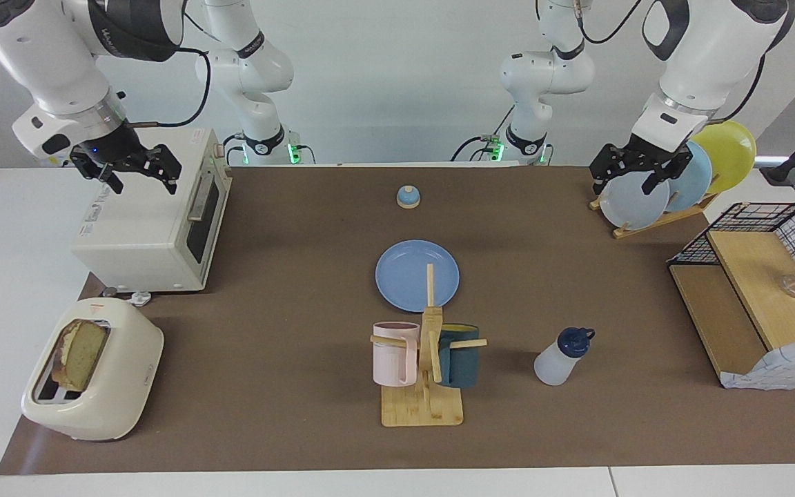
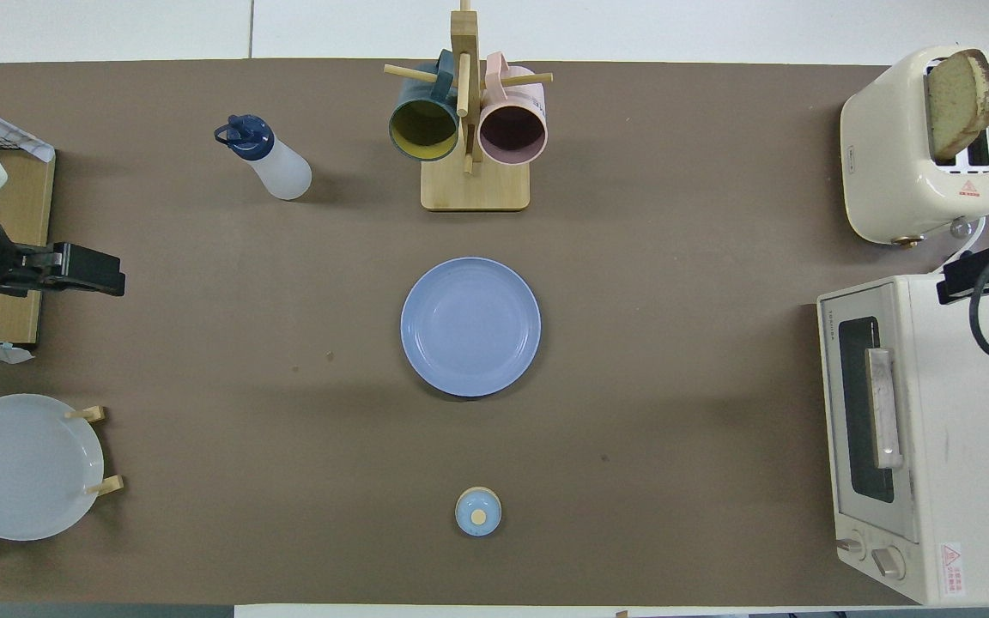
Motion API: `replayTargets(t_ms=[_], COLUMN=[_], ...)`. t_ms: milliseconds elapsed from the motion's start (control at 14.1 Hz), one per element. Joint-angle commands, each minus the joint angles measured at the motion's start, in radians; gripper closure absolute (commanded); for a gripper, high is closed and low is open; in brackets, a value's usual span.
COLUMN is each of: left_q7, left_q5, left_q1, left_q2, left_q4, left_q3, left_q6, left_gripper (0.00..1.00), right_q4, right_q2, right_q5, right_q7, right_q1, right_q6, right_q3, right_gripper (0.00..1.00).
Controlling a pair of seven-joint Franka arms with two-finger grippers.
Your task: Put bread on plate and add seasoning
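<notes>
Bread upright in a slot of the cream toaster, at the right arm's end of the table and farther from the robots than the white toaster oven. Blue plate flat and bare at the middle of the brown mat, with a small blue bell nearer to the robots and a wooden mug tree just beside it, farther from the robots, carrying a pink mug and a dark teal mug. Seasoning standing on the mat beside the mug tree toward the left arm's end, navy cap on, well apart from the plate. Right gripper raised over the toaster oven, holding nothing, jaws spread apart. Left gripper raised at the left arm's end, over the dish rack with its pale upright plates in the facing view, holding nothing; jaws parted there too. Wire-and-wood shelf at the mat's edge toward the left arm's end, farther from the robots than the dish rack.
</notes>
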Motion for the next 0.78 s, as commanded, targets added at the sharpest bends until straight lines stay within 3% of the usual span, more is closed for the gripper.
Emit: replayTargets(t_ms=[0,497,709], left_q7=[-0.010,-0.025,-0.042], left_q5=[0.003,0.003,0.002], left_q1=[-0.002,-0.005,-0.013], left_q2=[-0.021,-0.021,-0.032], left_q4=[-0.019,-0.019,-0.055], left_q3=[0.001,0.000,-0.002], left_q6=[0.001,0.007,0.079], left_gripper=[0.00,0.00,0.00], right_q4=[0.000,-0.012,-0.029], right_q2=[0.007,0.004,0.019], right_q5=[0.029,0.027,0.027], right_q7=[-0.021,-0.021,-0.022], right_q1=[-0.008,-0.012,-0.060], right_q6=[0.013,0.103,0.328], right_q3=[0.002,-0.001,0.001], right_gripper=[0.00,0.00,0.00])
